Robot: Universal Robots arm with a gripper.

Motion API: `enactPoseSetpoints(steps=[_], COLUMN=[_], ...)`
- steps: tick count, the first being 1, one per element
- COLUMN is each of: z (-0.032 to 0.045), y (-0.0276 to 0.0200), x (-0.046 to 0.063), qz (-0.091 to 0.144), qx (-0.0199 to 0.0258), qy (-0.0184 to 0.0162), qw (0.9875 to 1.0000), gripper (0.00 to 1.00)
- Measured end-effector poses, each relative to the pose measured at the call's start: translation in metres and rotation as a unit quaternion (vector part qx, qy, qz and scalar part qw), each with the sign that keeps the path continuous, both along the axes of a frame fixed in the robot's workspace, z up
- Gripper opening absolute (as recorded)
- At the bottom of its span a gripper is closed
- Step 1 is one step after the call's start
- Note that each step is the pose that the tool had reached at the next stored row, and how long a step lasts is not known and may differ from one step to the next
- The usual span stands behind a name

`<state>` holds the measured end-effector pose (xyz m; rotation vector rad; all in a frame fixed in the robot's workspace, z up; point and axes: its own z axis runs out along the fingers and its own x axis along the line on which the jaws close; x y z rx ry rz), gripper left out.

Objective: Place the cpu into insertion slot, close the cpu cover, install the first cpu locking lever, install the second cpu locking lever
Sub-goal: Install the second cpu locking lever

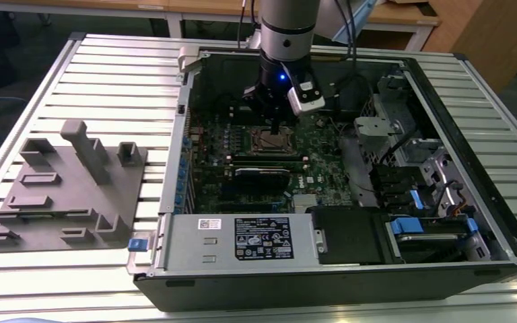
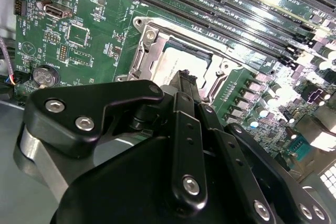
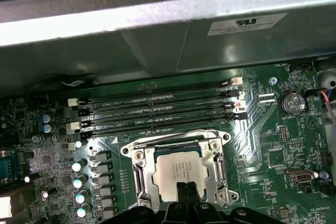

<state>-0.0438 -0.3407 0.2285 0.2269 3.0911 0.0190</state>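
Robot arm reaching down into an open computer case [image 1: 474, 202] that lies on a slatted metal worktop [image 1: 106, 74]. Its tool [image 3: 184, 188] hangs just above the cpu [image 3: 176, 170], fingertips [image 2: 185, 80] drawn close together and gripping nothing that can be seen. The silver-topped cpu sits in the insertion slot [image 3: 140, 177] on the green motherboard [image 3: 273, 145], with the cpu cover [image 3: 212, 145] framing it. Long black memory slots [image 3: 157, 111] run just beside the socket. A grey holder [image 1: 61, 188] rests on the worktop at the exterior view's left.
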Motion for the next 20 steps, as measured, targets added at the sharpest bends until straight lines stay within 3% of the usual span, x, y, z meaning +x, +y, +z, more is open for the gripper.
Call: enactPoseSetpoints(steps=[20], z=[0.0016], y=[0.0000], x=[0.0000], qz=[0.000], qx=[0.0001], qy=[-0.0001], qw=[1.0000], gripper=[0.11])
